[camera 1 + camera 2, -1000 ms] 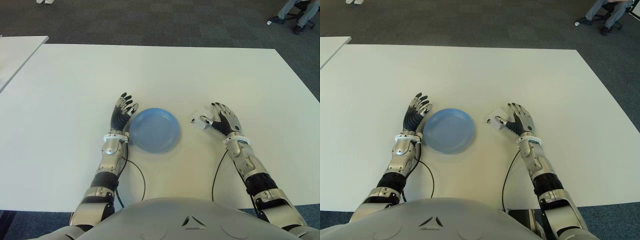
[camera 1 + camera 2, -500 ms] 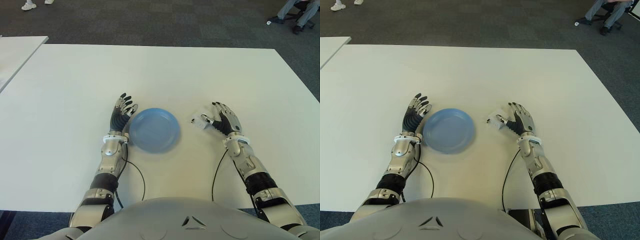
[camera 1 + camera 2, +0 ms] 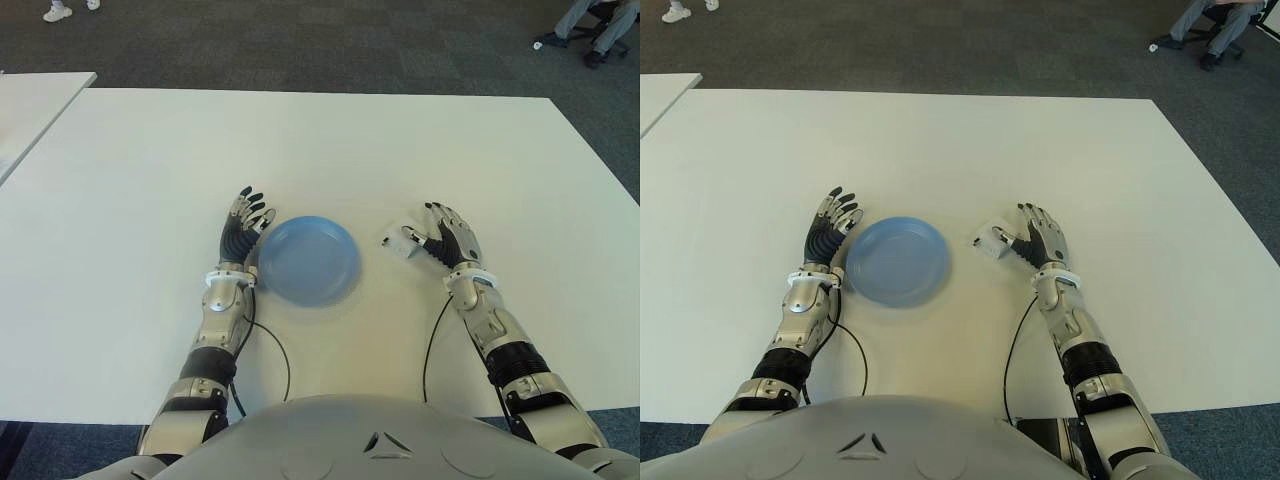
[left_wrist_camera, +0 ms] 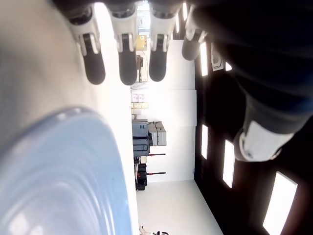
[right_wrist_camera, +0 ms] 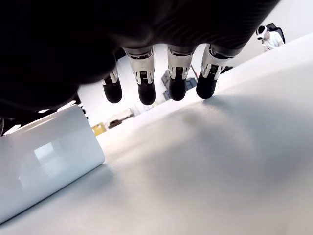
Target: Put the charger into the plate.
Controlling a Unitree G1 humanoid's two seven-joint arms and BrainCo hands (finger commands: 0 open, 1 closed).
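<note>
Charger (image 3: 399,241) lies on white table (image 3: 400,140) beside open right hand (image 3: 449,238); open left hand (image 3: 243,225) flanks blue plate (image 3: 307,260).

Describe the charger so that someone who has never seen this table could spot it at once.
On the white table, find the round blue plate near the middle, beside the left hand. The charger lies to the plate's right, just by the thumb side of the open right hand. It is the only small white blocky thing there, with smooth faces and rounded edges.
</note>
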